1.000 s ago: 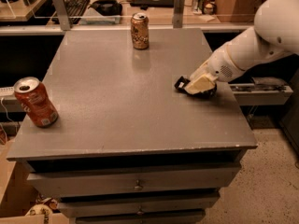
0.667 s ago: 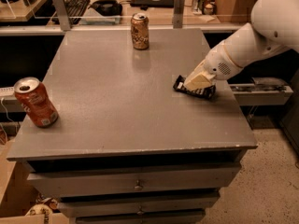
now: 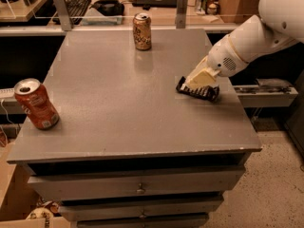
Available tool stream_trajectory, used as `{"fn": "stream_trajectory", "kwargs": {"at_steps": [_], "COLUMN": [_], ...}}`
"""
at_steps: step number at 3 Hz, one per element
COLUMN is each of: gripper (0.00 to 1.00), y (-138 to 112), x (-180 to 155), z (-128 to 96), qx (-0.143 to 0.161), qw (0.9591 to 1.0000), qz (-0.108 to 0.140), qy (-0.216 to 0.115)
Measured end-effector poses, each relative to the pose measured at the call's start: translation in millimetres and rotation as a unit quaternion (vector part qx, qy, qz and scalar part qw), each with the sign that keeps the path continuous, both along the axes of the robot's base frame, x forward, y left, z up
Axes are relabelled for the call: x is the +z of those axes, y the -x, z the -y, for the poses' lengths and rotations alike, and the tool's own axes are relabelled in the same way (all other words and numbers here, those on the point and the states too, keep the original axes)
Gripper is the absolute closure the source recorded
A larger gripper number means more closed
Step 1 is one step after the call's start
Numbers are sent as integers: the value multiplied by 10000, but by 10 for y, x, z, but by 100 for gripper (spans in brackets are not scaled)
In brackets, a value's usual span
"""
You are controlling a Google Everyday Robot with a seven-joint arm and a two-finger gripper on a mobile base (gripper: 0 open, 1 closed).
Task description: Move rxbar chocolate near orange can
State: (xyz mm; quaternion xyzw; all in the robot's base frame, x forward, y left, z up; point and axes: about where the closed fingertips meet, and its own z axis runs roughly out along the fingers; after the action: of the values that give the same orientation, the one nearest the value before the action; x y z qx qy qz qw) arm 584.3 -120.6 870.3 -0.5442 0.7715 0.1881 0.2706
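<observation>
The rxbar chocolate (image 3: 203,93) lies flat on the right side of the bench (image 3: 118,108), near the right edge and about midway between front and back.

We list the remaining items from largest to smallest:

1. The bench is a grey-topped cabinet with drawers (image 3: 137,186) below its front edge.
2. The white arm (image 3: 247,44) enters from the upper right and slopes down and to the left over the right edge of the bench.
3. The red-orange can (image 3: 36,103) stands tilted at the left edge of the bench, well apart from the bar.
4. The orange can (image 3: 142,31) stands upright near the back edge, at centre, well apart from the bar.
5. The pincer (image 3: 200,81) hovers just above the bar, covering its middle. It is not clamped on the bar, but we cannot tell whether it is apart or together.
</observation>
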Motion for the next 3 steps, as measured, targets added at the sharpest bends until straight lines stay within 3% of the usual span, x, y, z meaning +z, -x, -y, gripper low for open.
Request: {"fn": "stream_trajectory", "kwargs": {"at_steps": [1,2,3], "gripper": [59,27,5], "y": [0,-64,-263], "x": [-11,-48,-128], "z": [-19,63,182], "qx": [17,-120,-331], "qw": [10000,9999,9993], "qz": [-11,0,64], "qy": [-1,-80,-157]}}
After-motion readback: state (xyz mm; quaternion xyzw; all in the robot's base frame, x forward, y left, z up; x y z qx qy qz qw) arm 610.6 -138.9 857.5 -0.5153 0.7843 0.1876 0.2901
